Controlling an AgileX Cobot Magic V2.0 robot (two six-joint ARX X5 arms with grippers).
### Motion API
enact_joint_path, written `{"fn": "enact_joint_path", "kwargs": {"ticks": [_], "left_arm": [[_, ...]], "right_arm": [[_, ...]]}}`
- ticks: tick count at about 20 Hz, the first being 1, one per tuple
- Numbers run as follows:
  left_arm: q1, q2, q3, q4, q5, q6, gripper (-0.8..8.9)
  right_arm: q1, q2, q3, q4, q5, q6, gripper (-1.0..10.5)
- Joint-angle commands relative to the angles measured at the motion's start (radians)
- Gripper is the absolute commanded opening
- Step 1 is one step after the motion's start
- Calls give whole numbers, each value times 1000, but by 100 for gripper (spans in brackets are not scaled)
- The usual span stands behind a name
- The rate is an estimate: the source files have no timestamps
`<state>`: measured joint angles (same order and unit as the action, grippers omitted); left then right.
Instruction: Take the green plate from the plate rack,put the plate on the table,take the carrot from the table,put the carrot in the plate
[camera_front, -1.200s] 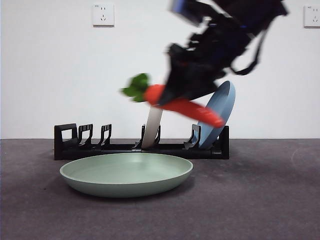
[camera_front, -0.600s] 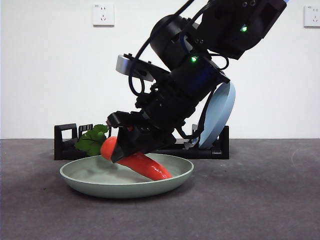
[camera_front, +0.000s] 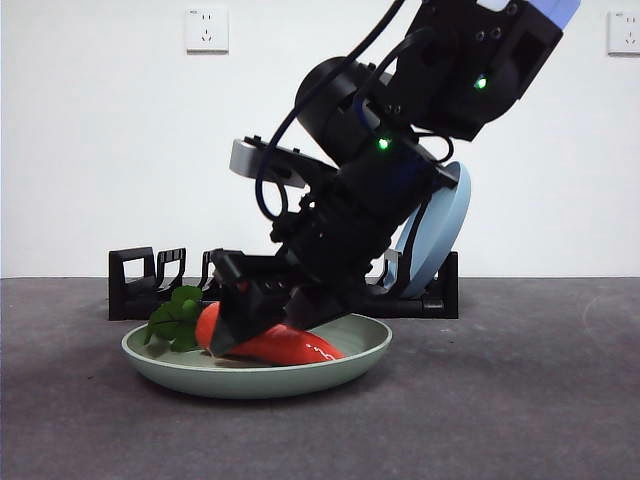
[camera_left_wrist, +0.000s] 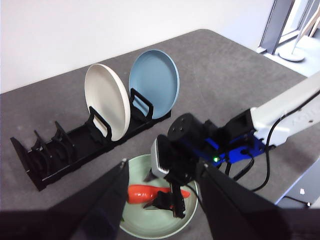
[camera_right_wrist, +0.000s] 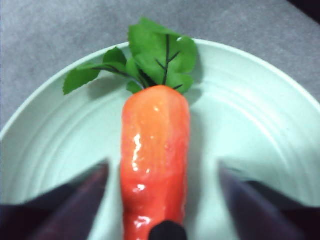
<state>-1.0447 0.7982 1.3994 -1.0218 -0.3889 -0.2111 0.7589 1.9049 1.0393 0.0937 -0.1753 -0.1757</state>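
Carrot (camera_front: 290, 345): lying in the green plate (camera_front: 350, 366) on the bench (camera_front: 520, 400), leaves at the rim. Right tool (camera_right_wrist: 162, 172): jaws spread, released, either side of the carrot. Left tool (camera_left_wrist: 162, 200): open, empty, high above. Plate rack (camera_left_wrist: 75, 145): holds cream plate (camera_left_wrist: 107, 107), blue plate (camera_left_wrist: 155, 82).

No text, label, brand, number or sign can be read in any of the views. The carrot (camera_right_wrist: 155, 160), the green plate (camera_front: 256, 378), the plate rack (camera_left_wrist: 60, 150) and the two plates standing in it bear no markings. The right gripper (camera_front: 262, 315) and its arm carry small green lights and faint lettering that can't be read. The white wall outlets (camera_front: 206, 29) at the far wall have only socket holes, no legible print. The table (camera_front: 520, 400) is plain.
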Motion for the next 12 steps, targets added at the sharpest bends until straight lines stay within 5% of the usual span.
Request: {"fn": "enact_joint_path", "kwargs": {"ticks": [1, 5, 12], "left_arm": [[-2, -2, -2, 3, -1, -6, 233], [-2, -2, -2, 2, -1, -1, 234], [-2, -2, -2, -82, -1, 5, 220]], "right_arm": [[7, -75, -5, -5, 7, 11, 451], [8, -282, -5, -170, 25, 66, 446], [10, -723, -5, -806, 17, 187, 438]]}}
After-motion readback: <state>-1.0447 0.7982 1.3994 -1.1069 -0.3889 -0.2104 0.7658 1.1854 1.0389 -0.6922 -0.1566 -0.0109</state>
